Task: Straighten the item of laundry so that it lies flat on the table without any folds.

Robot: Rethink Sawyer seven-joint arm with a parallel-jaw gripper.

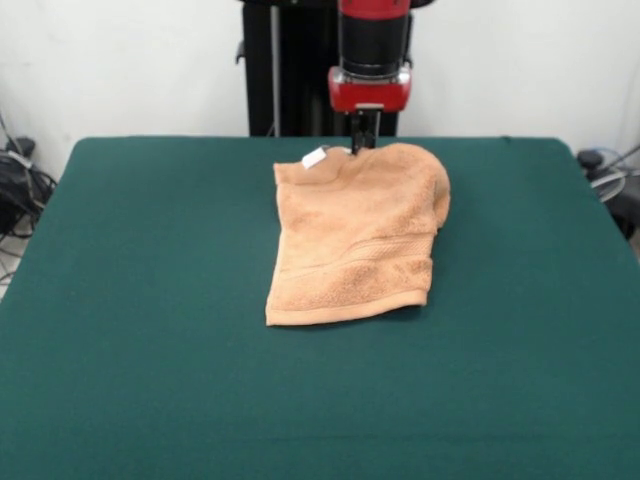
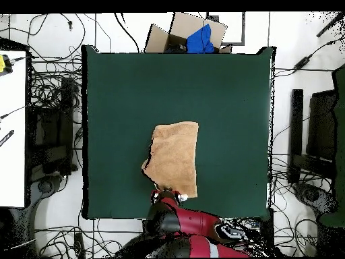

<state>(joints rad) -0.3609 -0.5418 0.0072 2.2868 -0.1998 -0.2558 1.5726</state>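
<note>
The item of laundry [image 1: 355, 235] [image 2: 176, 157], an orange-tan towel, lies doubled over on the green table [image 1: 150, 300] [image 2: 229, 88]. A rounded fold humps up along its right side in the front view. A woven band runs near its front hem, and a white tag [image 1: 314, 158] shows at its far left corner. My gripper [image 1: 361, 143] [image 2: 168, 196] hangs straight down at the towel's far edge. Its dark fingers are close together and pinch the cloth there.
Broad green table surface surrounds the towel on every side. Off the table, a cardboard box with blue cloth [image 2: 191, 34] sits past one end. Cables cover the floor, a white desk [image 2: 12, 128] stands on one side and dark equipment [image 2: 317, 135] on the other.
</note>
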